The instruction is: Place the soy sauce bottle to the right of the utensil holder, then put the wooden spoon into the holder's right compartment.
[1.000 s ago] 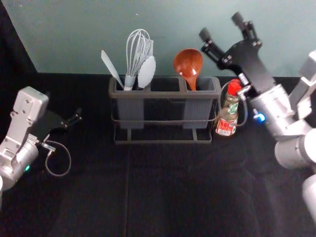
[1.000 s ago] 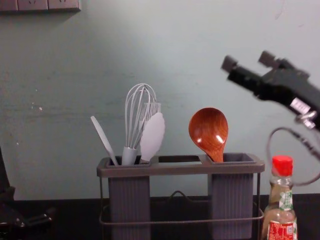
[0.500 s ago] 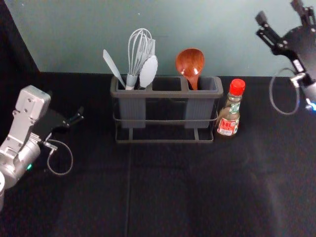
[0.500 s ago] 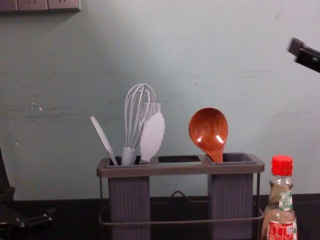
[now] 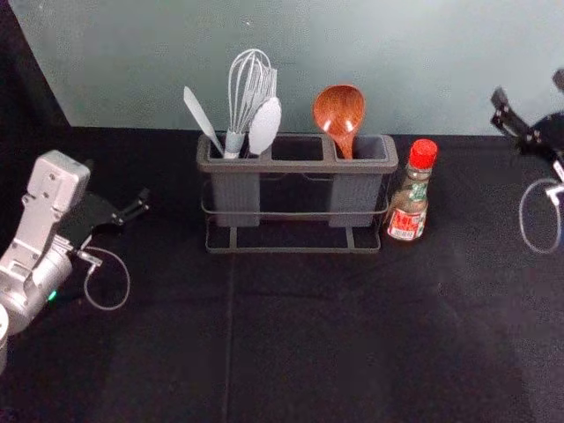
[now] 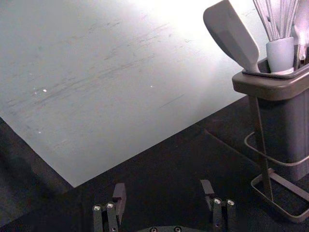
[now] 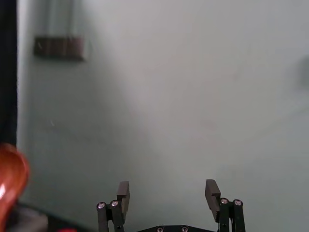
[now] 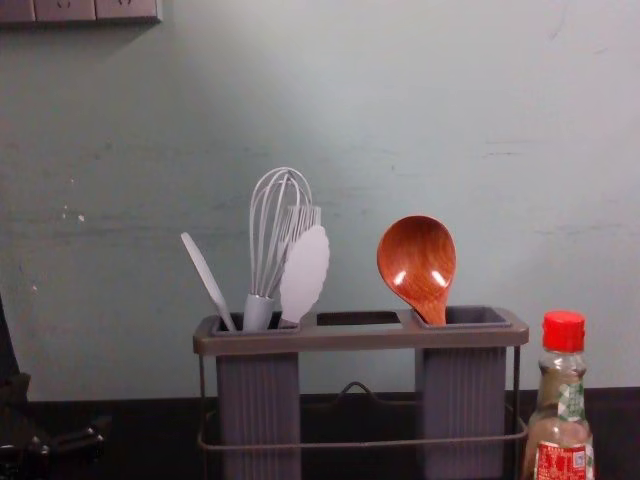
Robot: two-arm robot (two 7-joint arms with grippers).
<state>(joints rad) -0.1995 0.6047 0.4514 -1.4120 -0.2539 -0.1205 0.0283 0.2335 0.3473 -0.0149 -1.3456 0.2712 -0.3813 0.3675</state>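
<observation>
Your right gripper is well off to the right of the utensil holder, with its fingers spread wide. The wooden spoon stands in the holder's right compartment, well to the left of those fingers. The soy sauce bottle stands up just right of the holder, between it and your right gripper. Your left gripper is left of the holder, fingers wide too.

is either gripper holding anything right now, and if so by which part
Nothing is held: the black left gripper and black right gripper are both open and empty
</observation>
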